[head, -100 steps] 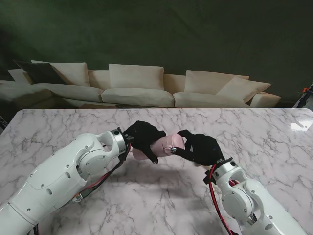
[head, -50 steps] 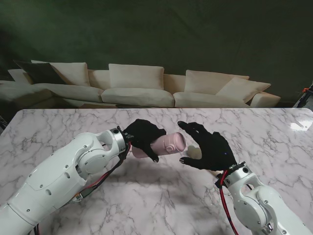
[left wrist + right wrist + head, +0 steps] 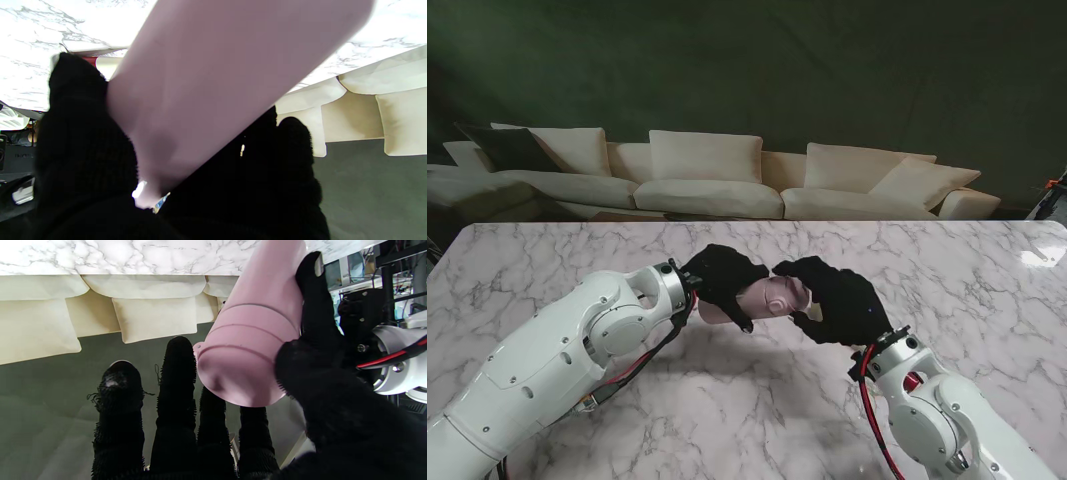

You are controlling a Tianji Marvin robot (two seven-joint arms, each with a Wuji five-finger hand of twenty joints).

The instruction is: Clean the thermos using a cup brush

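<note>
My left hand (image 3: 723, 280) is wrapped around the body of the pink thermos (image 3: 762, 297) and holds it off the table (image 3: 987, 270), just below the middle of the stand frame. Its long axis lies nearly level, running from my left palm toward the right of the frame, with the capped end pointing at my right hand (image 3: 839, 298). That end is what the next move turns on: my right hand is at it, fingers spread and extended past the cap, thumb (image 3: 315, 306) laid along the thermos wall, so the hand looks loose around the end and not clamped; I judge it open. In the right wrist view the cap end (image 3: 240, 380) sits between thumb and fingers (image 3: 178, 373). The cup brush lies partly hidden on the table behind my right hand, and I judge the cap comes first.
</note>
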